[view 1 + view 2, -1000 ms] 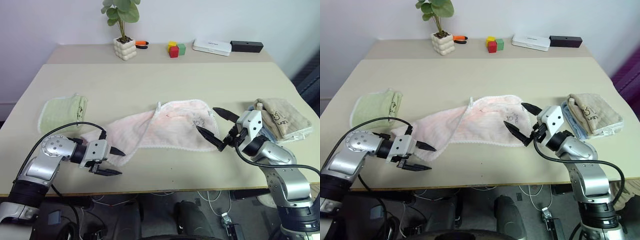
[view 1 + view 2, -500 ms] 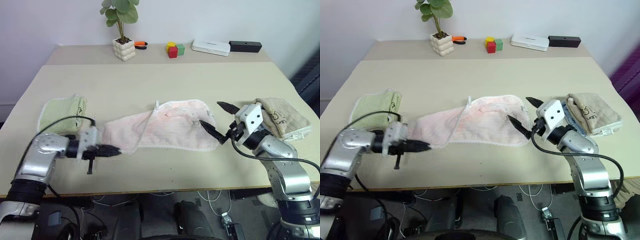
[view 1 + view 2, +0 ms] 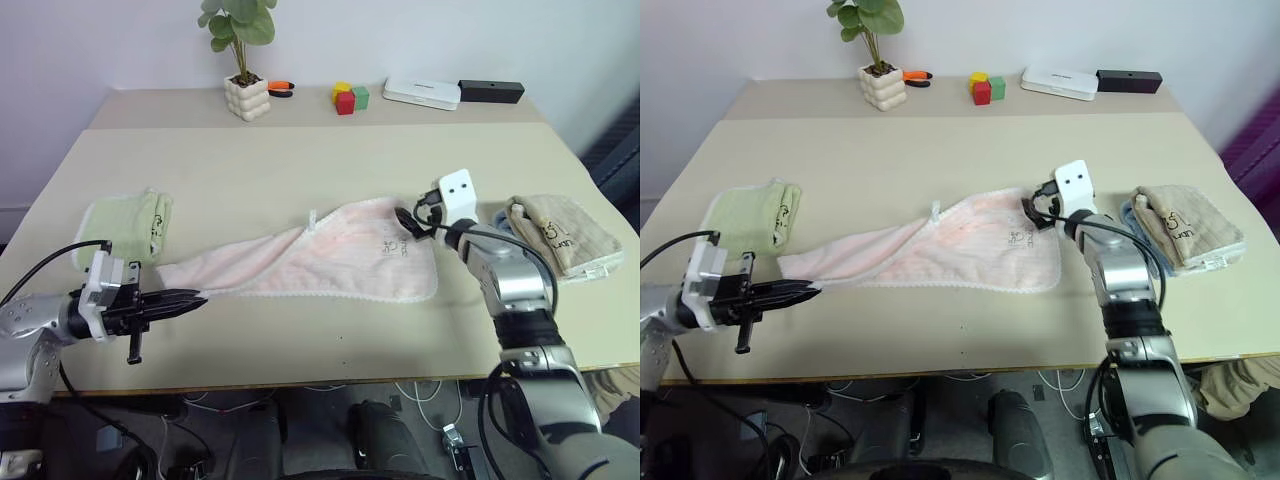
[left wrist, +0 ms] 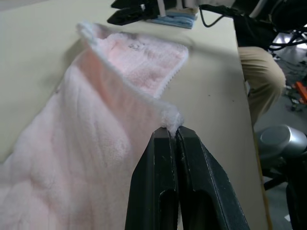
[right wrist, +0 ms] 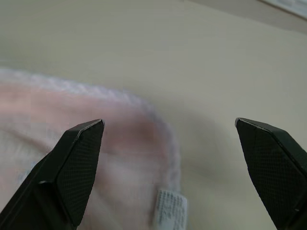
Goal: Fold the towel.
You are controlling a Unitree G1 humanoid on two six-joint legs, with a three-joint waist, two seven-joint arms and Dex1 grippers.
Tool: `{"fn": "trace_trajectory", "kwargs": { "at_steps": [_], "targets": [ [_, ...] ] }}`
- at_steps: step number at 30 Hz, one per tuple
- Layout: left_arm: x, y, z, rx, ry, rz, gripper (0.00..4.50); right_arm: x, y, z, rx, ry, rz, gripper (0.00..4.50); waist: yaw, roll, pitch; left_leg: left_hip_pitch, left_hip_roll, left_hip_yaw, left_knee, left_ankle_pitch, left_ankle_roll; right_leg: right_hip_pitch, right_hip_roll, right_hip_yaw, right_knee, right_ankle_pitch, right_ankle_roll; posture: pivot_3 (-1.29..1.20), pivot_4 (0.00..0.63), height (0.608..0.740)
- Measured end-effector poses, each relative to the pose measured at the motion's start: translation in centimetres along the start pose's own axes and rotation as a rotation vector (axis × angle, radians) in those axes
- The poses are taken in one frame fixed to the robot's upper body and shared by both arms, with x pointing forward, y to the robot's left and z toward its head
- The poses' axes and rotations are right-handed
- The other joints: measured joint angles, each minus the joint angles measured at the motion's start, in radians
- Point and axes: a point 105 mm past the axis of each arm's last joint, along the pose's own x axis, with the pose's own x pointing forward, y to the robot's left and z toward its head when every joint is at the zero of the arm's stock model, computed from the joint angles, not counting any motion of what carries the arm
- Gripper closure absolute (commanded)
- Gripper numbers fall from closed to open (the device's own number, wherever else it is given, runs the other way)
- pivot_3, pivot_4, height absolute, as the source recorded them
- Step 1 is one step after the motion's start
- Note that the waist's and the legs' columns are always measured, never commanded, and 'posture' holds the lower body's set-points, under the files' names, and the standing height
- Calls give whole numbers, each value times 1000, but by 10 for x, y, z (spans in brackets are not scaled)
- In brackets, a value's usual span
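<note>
The pale pink towel [image 3: 330, 260] lies stretched across the middle of the table, white scalloped edge toward me. Its near left corner is pinched in my left gripper [image 3: 196, 297], which is shut on it well above the table. The left wrist view shows the white corner tuft of the towel [image 4: 96, 124] squeezed between my closed fingertips [image 4: 165, 143]. My right gripper [image 3: 406, 218] hovers open over the towel's far right corner. In the right wrist view the two fingertips [image 5: 79, 158] straddle the pink corner [image 5: 72, 110] and a small white tag [image 5: 170, 211].
A folded light green towel [image 3: 125, 225] lies at the left edge and a beige folded towel [image 3: 560, 232] at the right. Along the back stand a potted plant [image 3: 248, 97], coloured blocks [image 3: 350, 97], a white box [image 3: 423, 93] and a black box [image 3: 492, 92].
My left gripper closed on the towel's near left corner and drew it left and up, pulling the towel straighter. My right gripper, still open, moved forward to the far right corner.
</note>
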Motion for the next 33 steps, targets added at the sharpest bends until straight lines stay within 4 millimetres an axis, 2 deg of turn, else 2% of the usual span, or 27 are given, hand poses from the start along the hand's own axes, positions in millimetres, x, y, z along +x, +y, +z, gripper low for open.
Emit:
{"fn": "trace_trajectory", "kwargs": {
  "at_steps": [3,9,15,18,20,25,31,33],
  "targets": [
    [2,-6,-2,-4,-3,7,4470,5,-1,-4,14,26,18,0,0,0,0,0,0,0,0,0,0,0,0,0,0,0,0,0,150,740],
    [6,-10,2,9,-14,26,4470,13,5,-25,40,120,98,0,-5,0,0,0,0,0,-1,0,0,-1,0,0,0,0,0,0,150,740],
    [11,-12,8,6,-20,30,4470,28,4,-17,144,137,96,0,-7,0,0,0,0,0,-1,0,0,-1,1,0,0,1,1,0,150,740],
    [14,-12,12,5,-25,31,4500,32,8,-18,171,133,110,886,-7,0,0,0,0,0,-1,0,0,-1,1,0,0,1,1,0,150,740],
    [16,-12,14,4,-23,28,4500,35,12,-18,173,128,130,1795,-11,0,0,0,0,0,-1,0,0,-1,1,0,0,1,1,0,150,740],
    [18,-12,16,3,-20,28,4500,36,14,-19,162,118,148,4474,-24,0,0,0,0,0,-2,0,0,-1,1,0,0,2,3,0,150,740],
    [20,-9,16,-13,-18,63,4500,33,5,-17,144,103,135,4474,-28,1,0,0,0,0,-3,0,0,-1,1,0,0,2,3,0,150,740],
    [20,1,14,-37,-9,126,4500,28,-1,-13,113,73,132,4474,-24,1,0,0,0,-1,-2,0,0,-1,1,0,0,2,3,0,150,740]
  ]
}}
